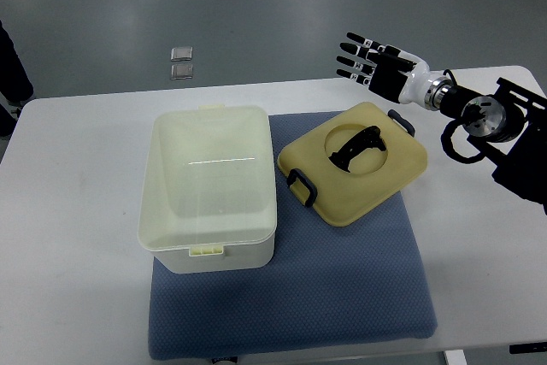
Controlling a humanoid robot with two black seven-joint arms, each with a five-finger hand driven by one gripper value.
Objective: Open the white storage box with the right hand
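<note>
1. White storage box (209, 190) sits on the blue mat (342, 297), lid already lying beside it.
2. Cream lid (355, 160) looks light and stiff; grab its black handle (355, 147).
3. Right robot hand (376, 61) hangs above the worktop (77, 211), fingers spread, holding nothing.

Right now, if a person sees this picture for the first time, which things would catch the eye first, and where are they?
First, the translucent white plastic storage box, open on the left part of the blue padded mat. Next, its cream lid with black handle and clips lies flat beside it on the right. Then the right hand, black fingers spread, hovers past the white table's far right edge, holding nothing.
</note>
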